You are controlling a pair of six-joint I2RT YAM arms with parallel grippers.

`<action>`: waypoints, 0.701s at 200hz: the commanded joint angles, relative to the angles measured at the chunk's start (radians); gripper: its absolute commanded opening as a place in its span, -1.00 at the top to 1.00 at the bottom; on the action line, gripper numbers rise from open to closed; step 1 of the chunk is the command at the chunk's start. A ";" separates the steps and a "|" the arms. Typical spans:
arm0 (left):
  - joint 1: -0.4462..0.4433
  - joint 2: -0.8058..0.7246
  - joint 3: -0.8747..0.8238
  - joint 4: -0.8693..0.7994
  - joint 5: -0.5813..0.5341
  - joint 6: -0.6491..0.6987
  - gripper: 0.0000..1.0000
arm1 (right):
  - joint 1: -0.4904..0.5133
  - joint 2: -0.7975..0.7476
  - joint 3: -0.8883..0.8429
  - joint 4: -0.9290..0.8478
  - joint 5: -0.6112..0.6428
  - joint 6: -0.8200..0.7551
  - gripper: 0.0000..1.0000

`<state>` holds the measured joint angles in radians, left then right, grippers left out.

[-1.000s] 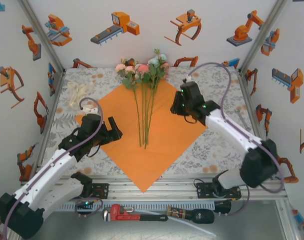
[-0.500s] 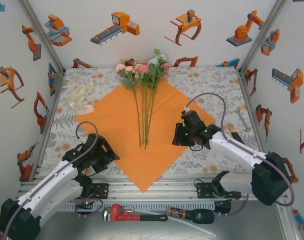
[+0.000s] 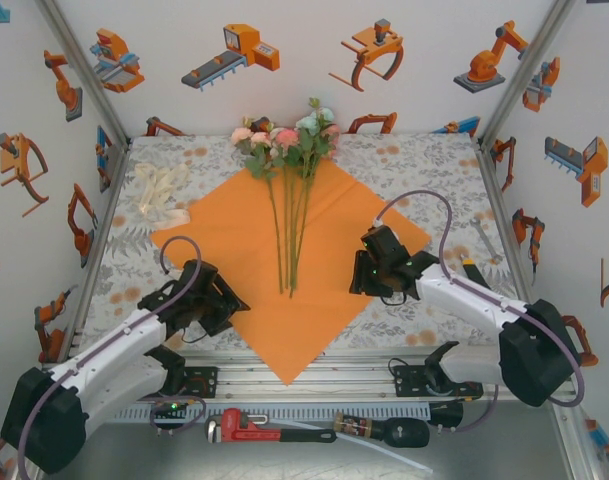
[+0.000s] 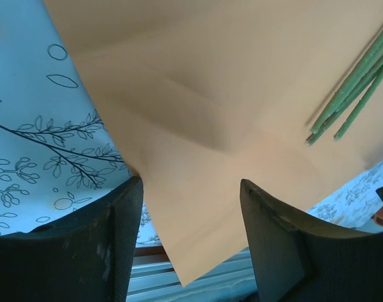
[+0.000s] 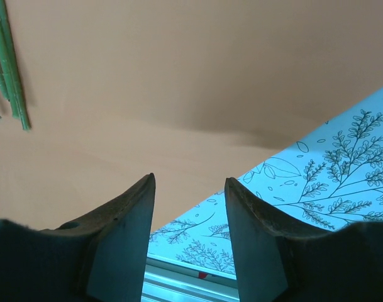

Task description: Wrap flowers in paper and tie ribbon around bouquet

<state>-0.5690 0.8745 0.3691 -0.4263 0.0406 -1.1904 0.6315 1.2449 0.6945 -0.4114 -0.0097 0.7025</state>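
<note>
Lying flat as a diamond on the leaf-patterned bench (image 3: 434, 170), the orange paper (image 3: 234, 250) is seen with its near corner reaching over the bench's front rail. The flowers (image 3: 284, 140) are laid along the sheet's middle line: the pink, peach and pale blue blooms are gathered at the far corner, and the thin green stems (image 3: 289, 240) are run toward the near side, ending about mid-sheet. The ribbon (image 3: 159, 190) is heaped at the far left of the bench, its near end lying over the paper's left edge. The left pincer (image 4: 190, 189) is placed low over the sheet's near-left edge; its jaws are held moderately apart, and in the left wrist view the paper's edge is seen passing between the dark fingers (image 4: 122, 239), with nothing clamped. The right pincer (image 5: 190, 182) is set at the near-right edge, its jaws likewise parted and gripping nothing; in the right wrist view the border between orange sheet and patterned bench is seen running between them, and the stem ends are shown at the upper left. A red pipe wrench (image 3: 269, 425) is laid on the shelf in front of the arm bases.
</note>
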 commanded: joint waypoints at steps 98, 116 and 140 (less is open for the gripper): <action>-0.002 0.018 0.161 -0.256 -0.153 0.089 -0.27 | -0.013 -0.075 0.046 -0.020 0.074 -0.085 -0.35; 0.006 0.003 0.118 -0.172 -0.140 0.091 -0.26 | -0.015 -0.075 0.044 -0.024 0.083 -0.061 -0.36; 0.011 0.049 0.119 -0.130 -0.148 0.114 -0.25 | -0.018 -0.088 0.026 -0.017 0.094 -0.036 -0.40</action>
<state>-0.5667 0.8909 0.4969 -0.5808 -0.0731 -1.1168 0.6231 1.1851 0.7185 -0.4145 0.0471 0.6353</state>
